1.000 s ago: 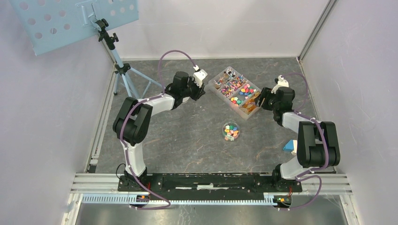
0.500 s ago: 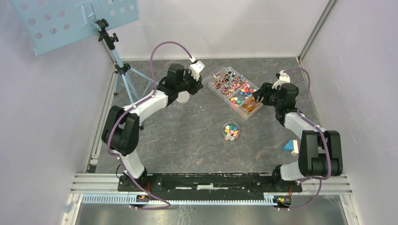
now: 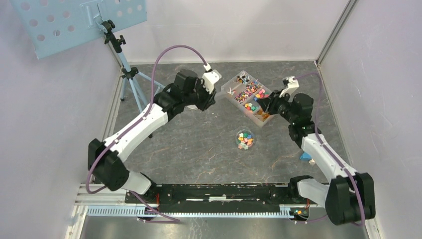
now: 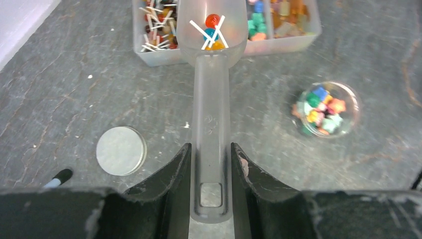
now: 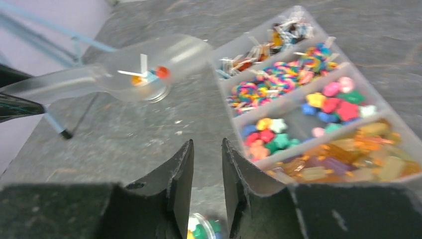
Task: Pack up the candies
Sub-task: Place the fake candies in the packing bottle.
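Note:
My left gripper is shut on the handle of a translucent scoop. The scoop bowl, also seen in the right wrist view, holds a few lollipop candies and hangs at the left corner of the clear divided tray. The tray compartments hold multicoloured candies. A small round clear cup with candies stands in front of the tray. My right gripper hovers above the tray's near side, empty, its jaws a narrow gap apart.
A grey round lid disc lies on the table left of the scoop, partly under my left arm in the top view. A tripod stand is at the back left. A small blue object lies by the right arm.
My left arm has lifted the scoop up from the tray's left corner. My right gripper has moved left from the tray's right end to above its near side.

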`<control>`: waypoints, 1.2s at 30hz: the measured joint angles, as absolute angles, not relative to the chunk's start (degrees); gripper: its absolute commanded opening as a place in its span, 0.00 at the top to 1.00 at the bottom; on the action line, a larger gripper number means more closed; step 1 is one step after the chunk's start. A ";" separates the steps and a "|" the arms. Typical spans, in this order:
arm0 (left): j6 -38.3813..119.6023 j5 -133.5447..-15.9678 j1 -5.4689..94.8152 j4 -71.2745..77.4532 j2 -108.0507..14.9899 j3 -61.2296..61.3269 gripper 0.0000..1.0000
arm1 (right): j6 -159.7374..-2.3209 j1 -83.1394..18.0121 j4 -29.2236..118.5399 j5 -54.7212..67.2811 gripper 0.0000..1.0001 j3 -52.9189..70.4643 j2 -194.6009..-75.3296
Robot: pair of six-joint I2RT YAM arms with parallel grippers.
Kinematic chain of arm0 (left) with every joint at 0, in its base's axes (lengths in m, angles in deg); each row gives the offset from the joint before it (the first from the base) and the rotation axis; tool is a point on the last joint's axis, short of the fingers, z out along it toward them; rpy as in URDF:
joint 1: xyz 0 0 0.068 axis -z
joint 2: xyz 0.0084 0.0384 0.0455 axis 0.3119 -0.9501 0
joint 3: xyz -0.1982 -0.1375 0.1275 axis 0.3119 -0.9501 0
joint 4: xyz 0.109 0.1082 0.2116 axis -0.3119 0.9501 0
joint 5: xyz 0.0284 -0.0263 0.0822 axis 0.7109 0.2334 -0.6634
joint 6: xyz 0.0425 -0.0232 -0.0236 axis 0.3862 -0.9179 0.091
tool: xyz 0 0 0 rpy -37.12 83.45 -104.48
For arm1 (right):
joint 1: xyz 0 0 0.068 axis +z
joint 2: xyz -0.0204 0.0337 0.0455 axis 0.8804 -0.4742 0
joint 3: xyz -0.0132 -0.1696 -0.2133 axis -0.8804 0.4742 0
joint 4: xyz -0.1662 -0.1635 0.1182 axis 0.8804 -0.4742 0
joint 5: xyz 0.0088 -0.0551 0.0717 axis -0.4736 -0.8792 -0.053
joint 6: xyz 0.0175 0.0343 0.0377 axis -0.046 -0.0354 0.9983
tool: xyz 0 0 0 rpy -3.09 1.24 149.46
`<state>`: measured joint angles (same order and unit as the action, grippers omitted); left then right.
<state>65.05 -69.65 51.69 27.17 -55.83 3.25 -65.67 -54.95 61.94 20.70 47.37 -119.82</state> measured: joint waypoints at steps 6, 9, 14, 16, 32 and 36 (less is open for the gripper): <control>64.16 -70.92 58.51 34.36 -49.49 2.86 0.98 | -65.43 -44.65 59.19 19.59 0.94 48.20 -111.27; 63.26 -70.96 60.91 36.52 -45.38 0.91 0.98 | -63.92 -41.55 59.45 19.22 1.00 49.60 -106.92; 61.03 -70.99 63.93 41.44 -40.47 -0.72 0.98 | -60.99 -38.40 60.43 18.52 1.00 51.83 -104.45; 60.11 -71.05 65.18 43.54 -38.98 -1.31 0.98 | -60.51 -36.78 60.37 18.04 1.00 52.48 -104.41; 55.39 -70.90 66.97 54.82 -34.76 -2.89 0.98 | -59.13 -29.40 60.08 12.86 1.00 59.63 -99.25; 54.96 -70.85 67.32 55.87 -36.01 -2.87 0.98 | -59.18 -28.85 59.32 12.05 1.00 60.24 -98.90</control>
<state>54.96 -70.85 67.32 55.87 -36.01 -2.87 -59.18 -28.85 59.32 12.05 60.24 -98.90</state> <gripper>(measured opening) 0.369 0.006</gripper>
